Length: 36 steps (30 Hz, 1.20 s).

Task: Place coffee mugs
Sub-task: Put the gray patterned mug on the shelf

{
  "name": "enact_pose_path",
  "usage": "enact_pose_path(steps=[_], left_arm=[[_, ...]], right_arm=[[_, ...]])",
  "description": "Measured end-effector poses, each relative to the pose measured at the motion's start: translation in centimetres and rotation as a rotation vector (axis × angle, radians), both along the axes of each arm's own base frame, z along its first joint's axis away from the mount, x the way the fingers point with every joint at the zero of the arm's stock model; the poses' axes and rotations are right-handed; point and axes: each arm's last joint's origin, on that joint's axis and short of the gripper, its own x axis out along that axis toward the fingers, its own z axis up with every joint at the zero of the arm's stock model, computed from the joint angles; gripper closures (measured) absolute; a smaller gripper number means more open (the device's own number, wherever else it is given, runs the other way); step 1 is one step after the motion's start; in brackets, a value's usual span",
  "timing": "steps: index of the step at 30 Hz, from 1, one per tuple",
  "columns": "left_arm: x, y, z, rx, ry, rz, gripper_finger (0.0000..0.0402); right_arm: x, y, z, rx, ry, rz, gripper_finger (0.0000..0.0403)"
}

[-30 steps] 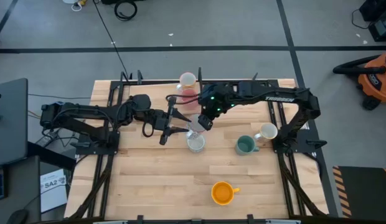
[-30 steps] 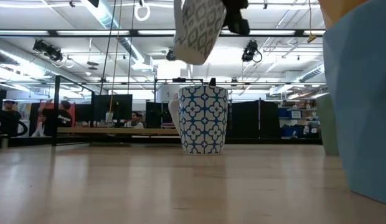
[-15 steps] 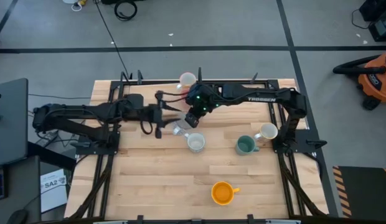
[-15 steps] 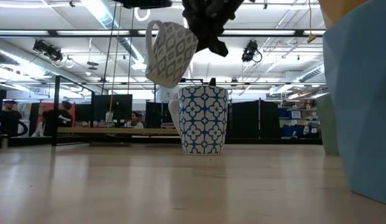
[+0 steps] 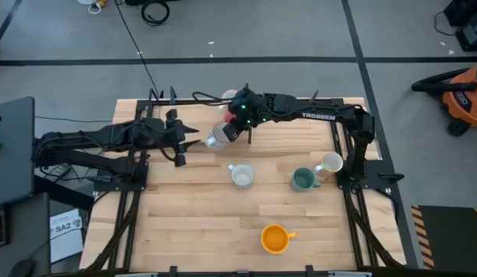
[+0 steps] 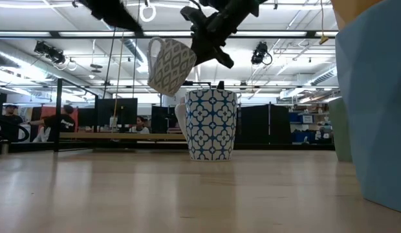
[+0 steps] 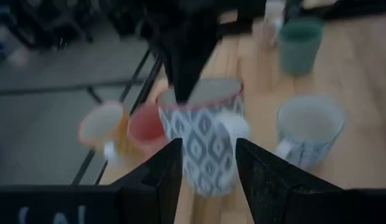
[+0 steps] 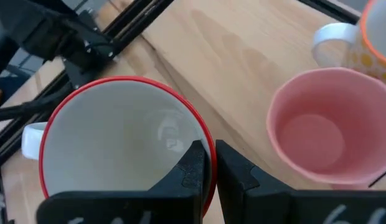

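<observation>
A white mug with a grey diamond pattern and a red rim [image 5: 221,135] [image 6: 169,65] hangs above the far middle of the table, with my right gripper [image 5: 232,129] [image 8: 208,171] shut on it. My left gripper [image 5: 191,145] [image 7: 208,168] stands open a little to the mug's left, pointing at it, its fingers short of the mug [image 7: 202,134] and touching nothing. A pink mug [image 8: 324,127] and a cream mug with an orange rim [image 8: 373,37] stand on their bases at the far edge, just beyond the held mug. My right gripper pinches the patterned mug's red rim [image 8: 205,146] on the side away from the handle [image 8: 31,138], one finger inside the mug and one outside. The fingers slant down from the table's right. The mug hangs tilted, handle toward the left, clear of the table.
A white mug with a blue pattern [image 5: 241,176] [image 6: 212,124] stands mid-table. A dark green mug [image 5: 302,180] and a white mug [image 5: 329,163] stand to its right, an orange mug [image 5: 275,238] near the front edge. Black frame rails [image 5: 138,123] run along the table's sides.
My right gripper has carried the patterned mug from above the blue-patterned mug toward the table's far left and somewhat down; the mug stays tilted and clear. My left gripper has drawn back toward the left edge, away from the mug, and has turned.
</observation>
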Motion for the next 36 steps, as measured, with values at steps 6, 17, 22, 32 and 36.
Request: enact_pose_path(steps=[6,17,22,32,36], left_arm=[[-0.6,0.2,-1.0,0.038,0.124,0.083,0.0247],[-1.0,0.4,-1.2,0.071,0.160,0.136,0.0247],[-1.0,0.4,-1.2,0.074,0.160,0.140,0.0246],[-0.8,0.4,-1.3,0.052,0.154,0.161,0.0246],[-0.7,0.8,-1.6,0.013,0.165,0.212,0.0246]], right_arm=[[0.9,-0.8,-0.4,-0.021,-0.058,-0.007,0.0374],[1.4,-3.6,-0.3,-0.042,-0.168,-0.020,0.0375],[1.1,-5.2,0.2,-0.110,-0.210,-0.031,0.0375],[2.3,-6.9,-2.8,-0.131,-0.162,-0.037,0.0375],[2.7,-7.0,-3.6,-0.125,-0.152,-0.032,0.0375]])
